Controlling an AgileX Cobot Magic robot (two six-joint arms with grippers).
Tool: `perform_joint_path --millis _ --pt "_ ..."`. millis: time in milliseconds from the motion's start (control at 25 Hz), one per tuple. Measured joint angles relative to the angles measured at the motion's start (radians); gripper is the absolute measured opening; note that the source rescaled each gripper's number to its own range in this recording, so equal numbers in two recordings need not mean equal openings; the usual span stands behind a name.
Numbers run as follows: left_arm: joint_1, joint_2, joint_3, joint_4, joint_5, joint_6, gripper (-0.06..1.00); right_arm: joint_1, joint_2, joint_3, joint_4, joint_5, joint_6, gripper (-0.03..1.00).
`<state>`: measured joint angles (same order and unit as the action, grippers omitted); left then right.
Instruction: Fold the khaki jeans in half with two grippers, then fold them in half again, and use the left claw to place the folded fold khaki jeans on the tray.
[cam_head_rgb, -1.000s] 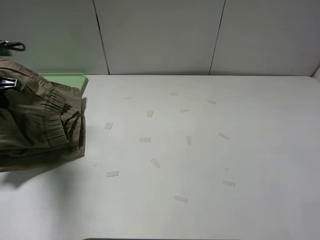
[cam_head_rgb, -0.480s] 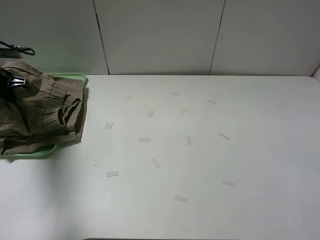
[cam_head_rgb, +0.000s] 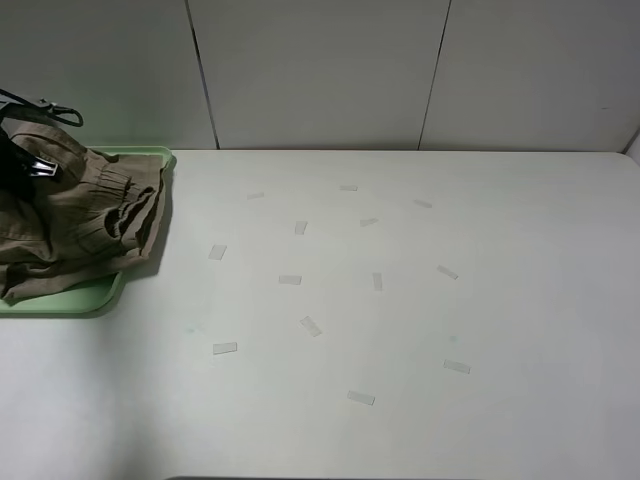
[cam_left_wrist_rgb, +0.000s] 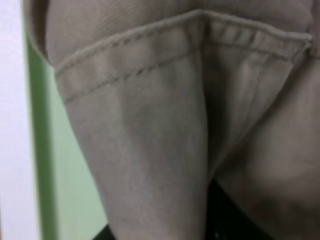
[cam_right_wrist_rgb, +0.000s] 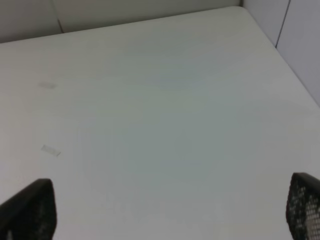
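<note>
The folded khaki jeans (cam_head_rgb: 85, 225) lie bunched on the pale green tray (cam_head_rgb: 62, 301) at the table's far left, their right edge hanging slightly over the tray's rim. My left gripper (cam_head_rgb: 33, 163) is at the garment's upper left, shut on the cloth. Its wrist view is filled with a hemmed fold of the khaki jeans (cam_left_wrist_rgb: 150, 130), with a strip of the tray (cam_left_wrist_rgb: 65, 195) beside it. My right gripper (cam_right_wrist_rgb: 167, 210) is open over bare table, its two fingertips (cam_right_wrist_rgb: 30, 210) far apart with nothing between them. That gripper is outside the high view.
Several small pieces of clear tape (cam_head_rgb: 290, 279) are scattered over the middle of the white table (cam_head_rgb: 450, 300). A grey panelled wall (cam_head_rgb: 320, 70) runs along the table's back edge.
The left gripper has carried the jeans back and lowered them onto the tray, so the tray's front rim now shows. The right gripper has not changed.
</note>
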<state>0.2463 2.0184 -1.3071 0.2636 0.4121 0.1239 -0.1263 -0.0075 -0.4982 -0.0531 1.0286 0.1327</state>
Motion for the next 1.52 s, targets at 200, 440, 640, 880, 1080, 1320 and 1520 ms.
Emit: perform_joint_path --millis 200,440,640,880,1080,1320,1520 --pt "0.025 0.000 0.000 0.027 0.023 0.001 0.15 0.000 0.000 0.000 0.000 0.000 0.000 1.00" --pt "0.045 0.000 0.000 0.034 0.021 0.015 0.15 0.000 0.000 0.000 0.000 0.000 0.000 1.00" --pt "0.047 0.000 0.000 0.040 -0.025 0.026 0.53 0.000 0.000 0.000 0.000 0.000 0.000 1.00" --pt "0.053 -0.001 0.000 0.041 -0.044 0.026 0.97 0.000 0.000 0.000 0.000 0.000 0.000 1.00" --pt "0.053 -0.049 0.000 0.031 -0.015 0.027 1.00 0.000 0.000 0.000 0.000 0.000 0.000 1.00" --pt "0.053 -0.165 0.000 -0.018 0.130 0.027 1.00 0.000 0.000 0.000 0.000 0.000 0.000 1.00" --pt "0.053 -0.269 0.000 -0.101 0.282 0.028 1.00 0.000 0.000 0.000 0.000 0.000 0.000 1.00"
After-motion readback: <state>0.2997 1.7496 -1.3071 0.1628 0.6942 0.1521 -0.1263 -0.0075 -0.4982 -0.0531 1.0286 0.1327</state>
